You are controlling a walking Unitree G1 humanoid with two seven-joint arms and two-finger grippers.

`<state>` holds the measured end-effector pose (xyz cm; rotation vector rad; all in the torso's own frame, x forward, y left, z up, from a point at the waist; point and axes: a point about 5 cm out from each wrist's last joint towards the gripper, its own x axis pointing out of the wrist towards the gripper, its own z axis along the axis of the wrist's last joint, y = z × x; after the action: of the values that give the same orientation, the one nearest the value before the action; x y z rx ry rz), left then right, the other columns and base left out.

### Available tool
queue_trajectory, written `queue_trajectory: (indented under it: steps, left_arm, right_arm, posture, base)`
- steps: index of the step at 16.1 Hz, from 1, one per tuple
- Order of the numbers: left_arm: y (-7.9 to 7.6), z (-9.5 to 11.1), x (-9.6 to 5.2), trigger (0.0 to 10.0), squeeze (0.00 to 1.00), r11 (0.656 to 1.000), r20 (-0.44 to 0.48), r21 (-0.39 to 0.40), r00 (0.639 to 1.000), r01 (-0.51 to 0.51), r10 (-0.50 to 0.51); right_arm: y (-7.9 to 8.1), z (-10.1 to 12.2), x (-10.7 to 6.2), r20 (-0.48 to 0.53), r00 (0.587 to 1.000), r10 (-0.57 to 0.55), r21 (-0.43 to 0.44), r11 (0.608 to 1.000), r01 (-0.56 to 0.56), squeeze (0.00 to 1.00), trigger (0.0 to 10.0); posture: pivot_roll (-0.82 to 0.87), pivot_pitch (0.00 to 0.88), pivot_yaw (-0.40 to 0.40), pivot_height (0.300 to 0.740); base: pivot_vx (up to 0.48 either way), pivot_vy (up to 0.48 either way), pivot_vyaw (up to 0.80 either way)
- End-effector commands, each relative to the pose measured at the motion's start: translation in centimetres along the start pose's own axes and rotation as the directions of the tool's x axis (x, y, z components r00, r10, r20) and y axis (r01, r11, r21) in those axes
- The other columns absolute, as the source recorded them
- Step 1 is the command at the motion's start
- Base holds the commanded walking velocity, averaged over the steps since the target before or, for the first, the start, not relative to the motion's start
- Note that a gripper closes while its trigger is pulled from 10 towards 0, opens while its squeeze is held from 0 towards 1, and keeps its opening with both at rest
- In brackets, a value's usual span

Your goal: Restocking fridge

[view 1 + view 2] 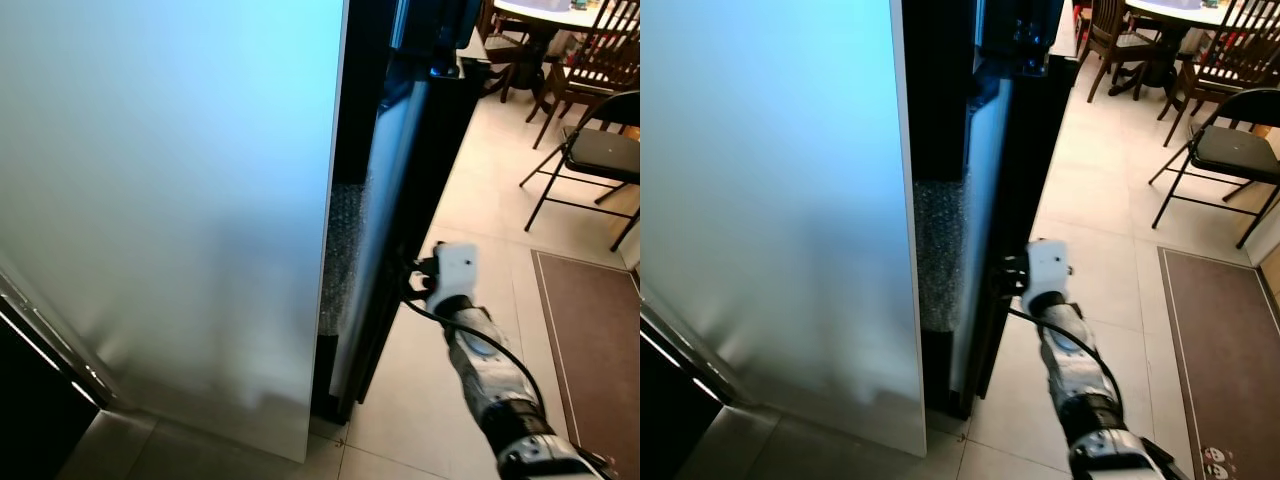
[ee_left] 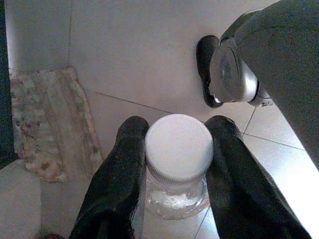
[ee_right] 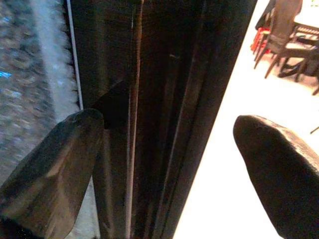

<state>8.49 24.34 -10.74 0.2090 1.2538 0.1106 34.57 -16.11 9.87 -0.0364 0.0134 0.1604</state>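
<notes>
Head views: pale fridge door (image 1: 170, 220) stands close on the left; beside it a dark door edge (image 1: 990, 230), with a bubble-textured panel (image 1: 938, 250) in the gap between. Right gripper (image 1: 1012, 275) reaches to that dark edge at mid height; its fingers are too small and dark here to read.

Right wrist view: fingers (image 3: 50, 169) wide apart, the dark door edge (image 3: 149, 109) standing between them; contact cannot be told. Bubble texture (image 3: 30, 74) blurred at one side.

Left wrist view: left gripper (image 2: 177, 169) clamped on a clear jar (image 2: 175, 196) with a white ribbed lid (image 2: 178, 147), one finger on each side. Jar contents are unclear, its base cut off. Below lie floor tiles (image 2: 124, 59), a patterned cloth or mat (image 2: 47, 124) and a silver-and-black part of the robot (image 2: 227, 74).

Background: folding chair (image 1: 590, 160), wooden dining chairs (image 1: 590, 60), brown rug (image 1: 595, 340).
</notes>
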Motion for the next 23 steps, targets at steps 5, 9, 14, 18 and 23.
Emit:
queue_trajectory:
  steps: [5, 9, 14, 18, 23]
  left_arm:
    - [-0.3, -0.5, 0.0, 10.0, 0.0, 1.0, -0.023, -0.02, 1.0, 0.01, -0.01]
    - [-0.4, -0.5, 0.0, 10.0, 0.0, 1.0, -0.021, -0.019, 1.0, 0.013, -0.014]
    - [-0.4, -0.5, 0.0, 10.0, 0.0, 1.0, -0.022, -0.02, 1.0, 0.015, -0.015]
    - [-0.4, -0.5, 0.0, 10.0, 0.0, 1.0, -0.021, -0.022, 1.0, 0.014, -0.014]
    - [-0.4, -0.4, 0.0, 10.0, 0.0, 1.0, -0.018, -0.024, 1.0, 0.015, -0.016]
  right_arm:
    - [-7.6, -2.1, -3.8, -0.082, 0.949, -0.303, -0.02, 0.953, 0.303, 0.0, 10.0]
    - [-9.9, -4.2, -6.4, -0.16, 0.9, -0.406, -0.072, 0.914, 0.399, 0.0, 10.0]
    - [-7.4, -6.0, -6.1, -0.27, 0.927, -0.259, -0.052, 0.966, 0.255, 0.0, 10.0]
    - [-4.2, -4.3, -4.0, -0.242, 0.97, -0.013, 0.015, 1.0, 0.017, 0.0, 10.0]
    - [-6.0, -0.2, -1.8, -0.137, 0.989, -0.051, -0.041, 0.998, 0.046, 0.0, 10.0]
  posture:
    - [0.0, 0.0, -0.067, 0.74]
    - [0.0, 0.0, -0.07, 0.74]
    - [0.0, 0.0, -0.069, 0.74]
    - [0.0, 0.0, -0.071, 0.74]
    - [0.0, 0.0, -0.072, 0.74]
  base:
    - [0.0, 0.0, 0.0]
    - [0.0, 0.0, 0.0]
    - [0.0, 0.0, 0.0]
    - [0.0, 0.0, 0.0]
    - [0.0, 0.0, 0.0]
